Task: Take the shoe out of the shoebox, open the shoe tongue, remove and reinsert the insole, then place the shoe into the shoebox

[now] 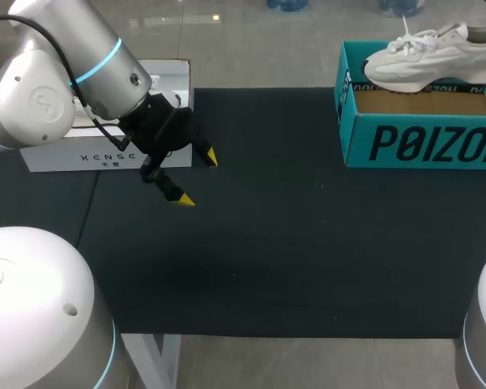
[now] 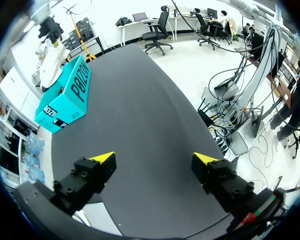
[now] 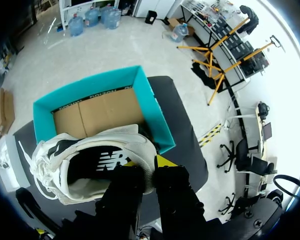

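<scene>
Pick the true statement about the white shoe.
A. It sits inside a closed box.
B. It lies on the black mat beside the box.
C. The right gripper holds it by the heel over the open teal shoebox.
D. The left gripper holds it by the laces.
C: in the right wrist view the right gripper pinches the heel of the shoe over the open shoebox, while the left gripper hangs open and empty.

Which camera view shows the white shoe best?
The right wrist view: the shoe is close, opening visible, heel pinched by the right gripper. The head view shows its side over the shoebox, cut by the edge. The left wrist view shows it small.
</scene>
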Robot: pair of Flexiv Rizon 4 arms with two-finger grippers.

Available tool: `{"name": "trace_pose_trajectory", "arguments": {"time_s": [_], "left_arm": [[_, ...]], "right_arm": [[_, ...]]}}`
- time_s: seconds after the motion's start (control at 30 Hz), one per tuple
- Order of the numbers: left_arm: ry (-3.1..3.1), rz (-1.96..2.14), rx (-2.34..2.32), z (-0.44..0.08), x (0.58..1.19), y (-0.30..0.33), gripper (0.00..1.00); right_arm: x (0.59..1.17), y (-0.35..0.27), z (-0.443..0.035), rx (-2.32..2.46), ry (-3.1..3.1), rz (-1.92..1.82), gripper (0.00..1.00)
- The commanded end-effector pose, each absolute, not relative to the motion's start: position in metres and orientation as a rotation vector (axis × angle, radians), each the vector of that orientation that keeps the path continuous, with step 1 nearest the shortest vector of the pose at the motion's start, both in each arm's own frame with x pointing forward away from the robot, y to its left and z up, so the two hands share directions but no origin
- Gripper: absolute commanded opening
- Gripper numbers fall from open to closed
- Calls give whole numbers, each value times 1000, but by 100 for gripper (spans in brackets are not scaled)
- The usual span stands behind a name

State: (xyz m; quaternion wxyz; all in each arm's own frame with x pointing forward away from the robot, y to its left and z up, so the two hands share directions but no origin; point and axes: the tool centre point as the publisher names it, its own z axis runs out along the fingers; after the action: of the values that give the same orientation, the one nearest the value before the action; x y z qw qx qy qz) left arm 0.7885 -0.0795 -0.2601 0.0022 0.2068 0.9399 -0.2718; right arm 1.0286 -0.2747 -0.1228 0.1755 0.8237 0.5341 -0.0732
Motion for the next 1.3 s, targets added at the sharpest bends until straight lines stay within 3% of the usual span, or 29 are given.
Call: {"name": "trace_pose_trajectory", "arguments": {"time_s": [0.03,1.3], "left_arm": [[2950,-848,649,-261,789,-80,100],[2950,-848,649,-261,789,-80,100]], "right_arm": [[1027,-280,-120,2336,1514,-192,0],[1042,-320,-202,2428,1556,-184,0]]}}
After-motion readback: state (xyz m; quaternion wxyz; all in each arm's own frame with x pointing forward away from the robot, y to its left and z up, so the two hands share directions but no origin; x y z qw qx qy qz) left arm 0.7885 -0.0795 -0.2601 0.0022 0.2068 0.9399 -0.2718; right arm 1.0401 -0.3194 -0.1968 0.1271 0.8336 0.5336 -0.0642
